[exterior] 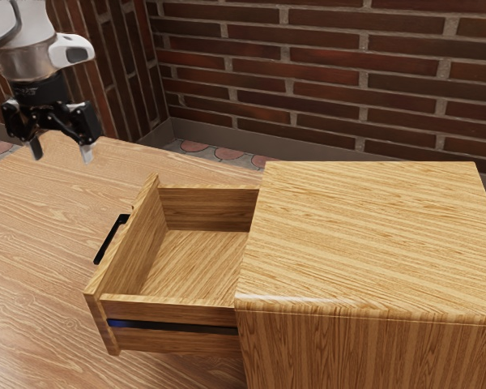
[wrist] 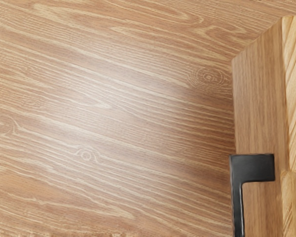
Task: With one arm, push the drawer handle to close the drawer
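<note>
The two fingers of the black gripper (exterior: 61,152) stood spread, with open air between them and their tips pointing down; the gripper hung above the wooden tabletop (exterior: 32,231), near its far edge at the exterior view's left, apart from the handle; the white and grey arm (exterior: 28,36) came in above it from the upper left corner of that view.

Closest among the task's things was the slim black bar handle (exterior: 109,241), fixed to the outer face of the drawer's upright front panel (exterior: 139,235); in the wrist view one squared end of it met the wood, the bar running on from there beside the panel.

Behind that panel the brown wooden drawer (exterior: 198,259) stood open, pulled well out toward the exterior view's left; a dark rail (exterior: 178,327) ran along its near side, bluish at the front end; its other end ran into the box-shaped, pale striped wooden cabinet (exterior: 373,231) at the exterior view's right; past the tabletop's far edge rose a red-brown brick wall (exterior: 332,73).
</note>
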You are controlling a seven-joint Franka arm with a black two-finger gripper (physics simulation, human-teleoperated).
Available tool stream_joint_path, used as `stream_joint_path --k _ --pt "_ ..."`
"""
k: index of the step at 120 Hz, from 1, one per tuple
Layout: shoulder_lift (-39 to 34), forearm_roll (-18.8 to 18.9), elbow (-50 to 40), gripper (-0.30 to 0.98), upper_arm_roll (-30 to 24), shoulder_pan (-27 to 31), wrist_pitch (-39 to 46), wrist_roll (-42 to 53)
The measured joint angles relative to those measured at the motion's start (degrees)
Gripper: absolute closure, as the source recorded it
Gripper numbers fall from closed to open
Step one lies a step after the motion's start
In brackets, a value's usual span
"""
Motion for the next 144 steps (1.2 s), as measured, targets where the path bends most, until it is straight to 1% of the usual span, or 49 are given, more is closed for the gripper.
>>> stream_joint_path --k 16,32,41,47,57,64,74,85,108,144 --pt "-3.46 0.40 -2.40 0.00 -0.04 0.34 -0.53 -8.72" --pt "-6.69 0.56 -7.22 0.00 1.63 -0.17 -1.05 -16.04" --pt "-7.39 0.59 -13.50 0.02 6.32 -0.46 1.52 -19.59" --pt "-7.58 0.23 -16.21 0.13 7.58 -0.55 3.74 -21.71" --pt "-7.58 -1.76 -19.51 0.35 9.42 -0.50 7.86 -24.22" --pt "-7.35 -2.86 -22.64 0.48 9.99 -0.53 11.62 -25.29" --pt "-7.40 -5.10 -27.09 0.60 10.15 -1.55 17.03 -26.21" --pt "-7.10 -7.59 -30.67 0.68 10.08 -1.94 22.44 -26.57" --pt "-4.31 -10.44 -31.80 0.75 9.67 -3.62 30.38 -26.85" --pt "-0.99 -13.14 -31.57 0.78 5.75 -4.67 37.17 -27.12"
